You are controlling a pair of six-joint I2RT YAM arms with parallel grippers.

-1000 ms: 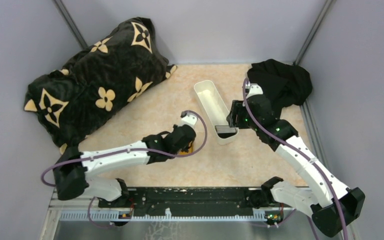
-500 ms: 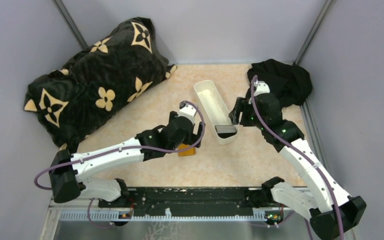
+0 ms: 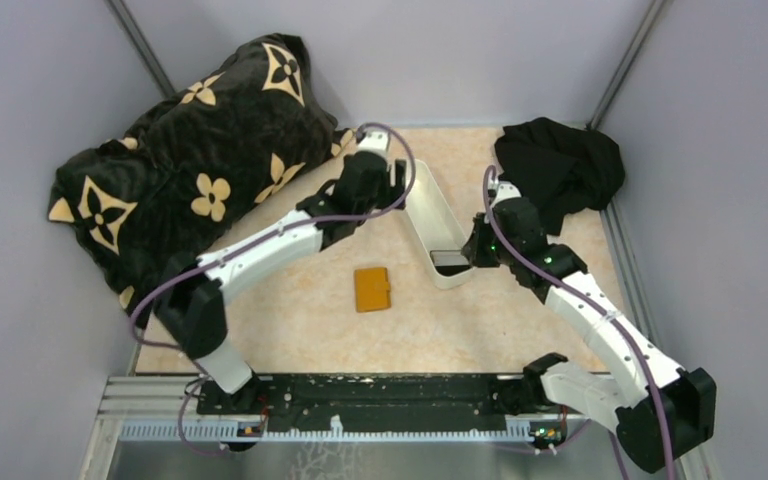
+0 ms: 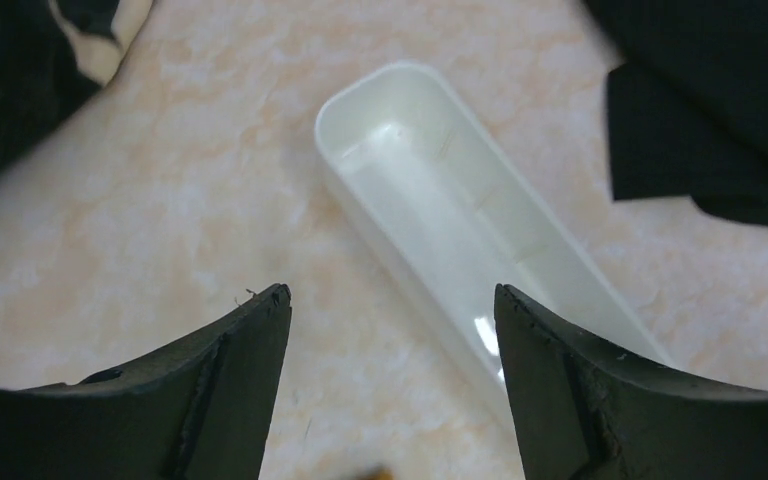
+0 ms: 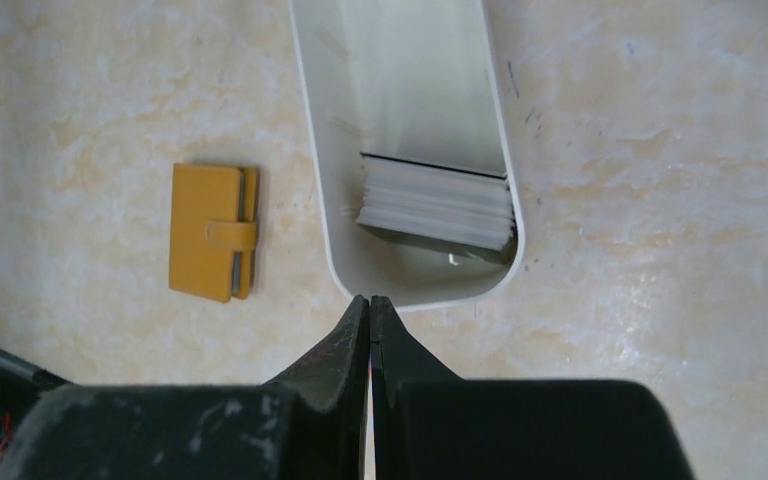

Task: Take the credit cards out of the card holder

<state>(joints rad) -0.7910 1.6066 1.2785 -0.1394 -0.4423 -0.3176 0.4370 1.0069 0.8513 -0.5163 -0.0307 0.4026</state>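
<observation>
The orange card holder (image 3: 371, 289) (image 5: 213, 231) lies folded shut on the table, strap fastened, touched by neither gripper. A stack of credit cards (image 5: 438, 200) (image 3: 450, 262), dark on top with pale edges, rests in the near end of the white tray (image 3: 438, 225) (image 5: 308, 150). My right gripper (image 5: 370, 298) (image 3: 472, 248) is shut on nothing, its tips just outside the tray's near rim. My left gripper (image 4: 390, 292) (image 3: 392, 180) hangs open and empty over the tray's far end (image 4: 330, 110), well away from the card holder.
A black cloth (image 3: 560, 165) (image 4: 700, 100) is heaped at the back right, close to the right arm. A large black pillow with tan flowers (image 3: 190, 160) (image 4: 10, 60) fills the back left. Grey walls enclose the table on three sides.
My left gripper opened, left the card holder on the table and swung back to the tray's far end. My right gripper closed from wide open and stayed by the tray's near end.
</observation>
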